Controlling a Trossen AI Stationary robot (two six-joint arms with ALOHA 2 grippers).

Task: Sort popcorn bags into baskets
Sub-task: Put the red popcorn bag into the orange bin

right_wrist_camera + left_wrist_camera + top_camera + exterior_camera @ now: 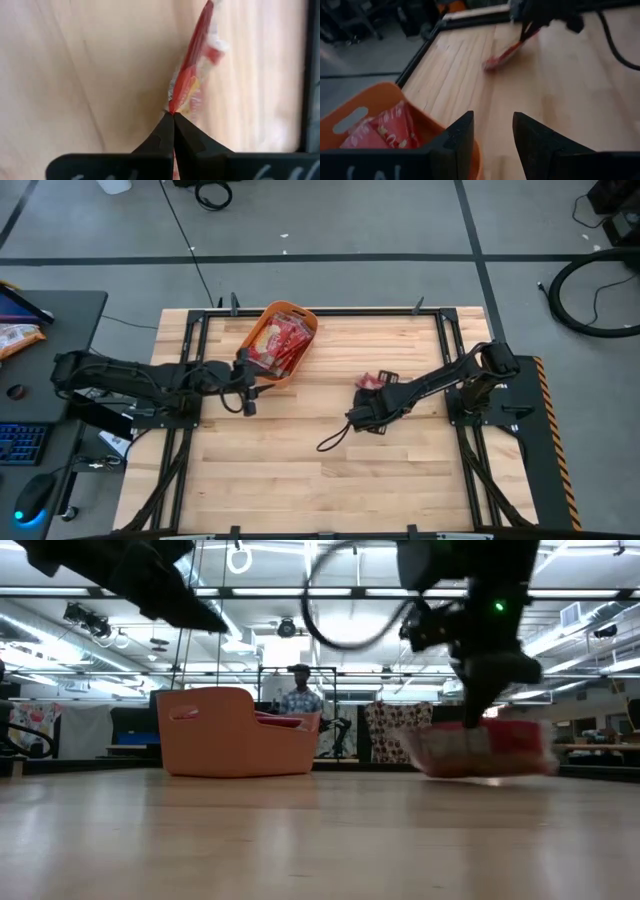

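Note:
The orange basket (283,340) stands at the far middle of the table with several red popcorn bags (280,345) inside; they also show in the left wrist view (390,131). My left gripper (492,131) is open and empty beside the basket's near rim (395,92). My right gripper (173,114) is over the table's middle right, shut on one red popcorn bag (374,381). That bag shows in the low view (480,750) below the right gripper (478,715). My right gripper pinches the popcorn bag by its edge (172,107) between the two fingertips, coming from above. The bag hangs below the fingers, tilted, and looks edge-on in the right wrist view (192,75). Its lower end (489,64) is close to the table; whether it touches, I cannot tell.
A black cable loop (335,438) hangs from the right arm over the boards. Black frame rails (330,311) run along the table's edges. Bare wood (320,480) lies between the arms and toward the near edge. A person (298,695) stands in the room beyond the table.

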